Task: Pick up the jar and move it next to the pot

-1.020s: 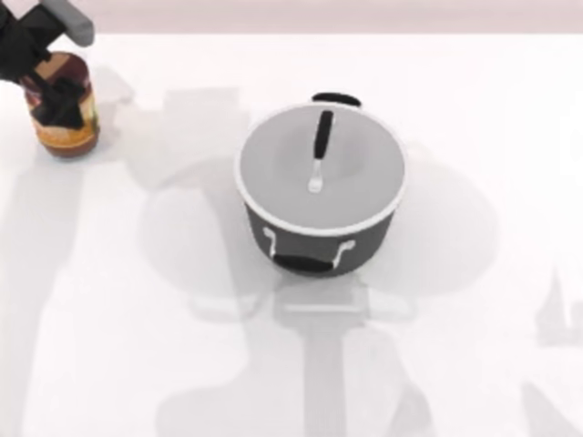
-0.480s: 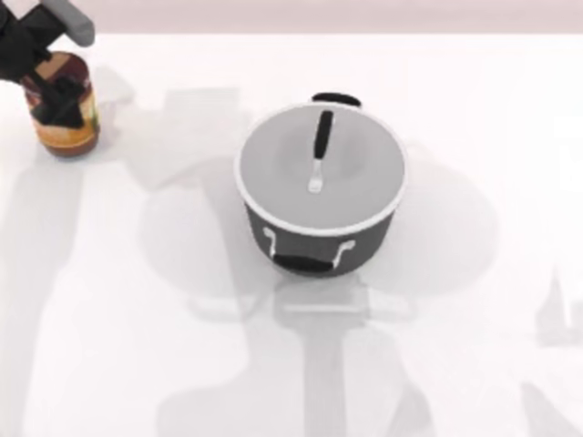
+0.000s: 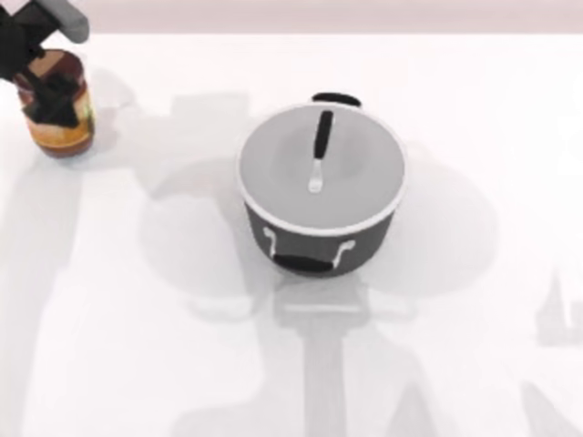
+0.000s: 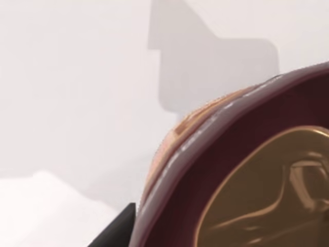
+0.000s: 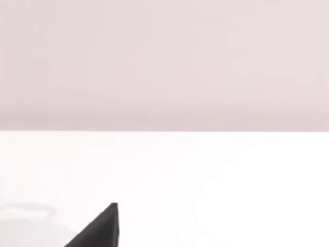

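The jar (image 3: 62, 135), small with an orange-yellow label and dark reddish contents, is at the table's far left back corner. My left gripper (image 3: 47, 91) comes down over its top and is shut on it. In the left wrist view the jar's dark red rim and golden-brown top (image 4: 257, 180) fill the lower right of the picture, with one dark fingertip (image 4: 117, 230) against its side. The pot (image 3: 355, 173), large and dark grey with a grey lid, white rim and black handles, stands at the table's middle, well to the right of the jar. My right gripper (image 5: 103, 231) shows only as a dark tip and is outside the top view.
The white table (image 3: 137, 319) carries only grey arm shadows around the pot. Its back edge (image 3: 273, 33) runs just behind the jar. The right wrist view looks over bare white table toward a pale wall.
The jar and my left gripper have shifted slightly to the left and toward the back edge together. The pot has not moved.
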Controlling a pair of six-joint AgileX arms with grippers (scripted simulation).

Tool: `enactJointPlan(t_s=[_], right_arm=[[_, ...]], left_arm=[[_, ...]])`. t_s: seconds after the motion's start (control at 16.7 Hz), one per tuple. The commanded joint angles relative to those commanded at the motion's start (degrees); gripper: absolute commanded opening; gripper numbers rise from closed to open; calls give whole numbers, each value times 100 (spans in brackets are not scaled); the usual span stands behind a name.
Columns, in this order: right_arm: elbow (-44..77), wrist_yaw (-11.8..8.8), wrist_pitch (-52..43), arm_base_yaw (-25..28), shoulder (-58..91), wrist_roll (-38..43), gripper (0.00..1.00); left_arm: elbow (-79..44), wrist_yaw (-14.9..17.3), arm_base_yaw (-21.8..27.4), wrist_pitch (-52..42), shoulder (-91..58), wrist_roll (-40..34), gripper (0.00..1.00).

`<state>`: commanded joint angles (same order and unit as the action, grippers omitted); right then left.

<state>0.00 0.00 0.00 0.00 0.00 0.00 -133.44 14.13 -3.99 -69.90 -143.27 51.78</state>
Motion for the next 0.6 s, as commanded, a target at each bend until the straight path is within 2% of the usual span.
enactJointPlan(t_s=[0.36,0.6], right_arm=[[0,0,0,0,0,0,100],[0,0,0,0,0,0,100]], left_arm=[[1742,-10,-141,-141,1940,75,0],[2307,-22,-203,-203,2520,112,0]])
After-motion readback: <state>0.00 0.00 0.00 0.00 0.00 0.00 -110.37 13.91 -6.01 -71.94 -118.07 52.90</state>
